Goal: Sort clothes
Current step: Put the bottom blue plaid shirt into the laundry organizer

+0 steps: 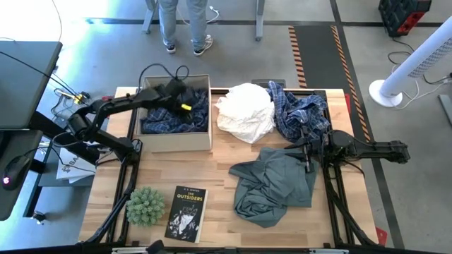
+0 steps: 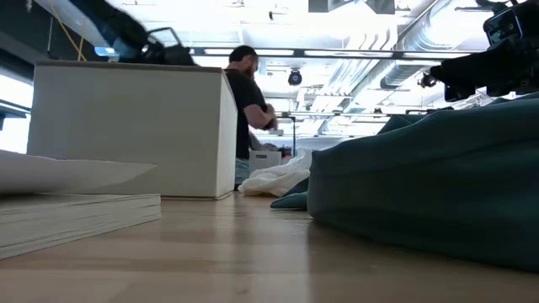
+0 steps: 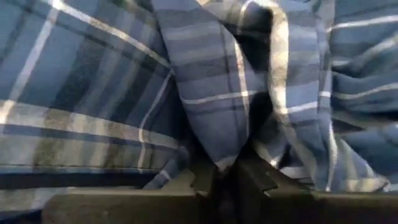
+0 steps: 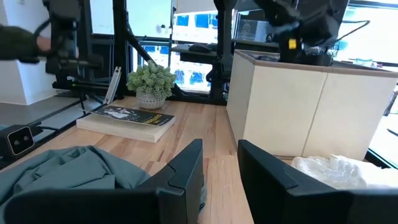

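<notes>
A blue-and-white plaid shirt (image 1: 169, 116) lies bunched inside the tan cardboard box (image 1: 176, 143) at the far left. My left gripper (image 1: 182, 102) reaches down into the box and is shut on this shirt (image 3: 124, 93). A white garment (image 1: 246, 111) and a second plaid shirt (image 1: 302, 113) lie on the table right of the box. A grey-green shirt (image 1: 274, 185) lies crumpled nearer the front. My right gripper (image 1: 306, 154) is open and empty over that shirt's far right edge (image 4: 68, 171); it does not touch the cloth. My left gripper (image 3: 225, 183) pinches a narrow fold of the plaid shirt (image 3: 227, 152) between its two fingers, which stand almost together. It reaches in from above the box's open top. The rest of the shirt lies bunched in the box around the fingers.
A book (image 1: 186, 212) and a small potted plant (image 1: 145, 206) sit at the near left. A person (image 1: 185, 25) stands beyond the far edge. Bare wood shows between the box and the grey-green shirt.
</notes>
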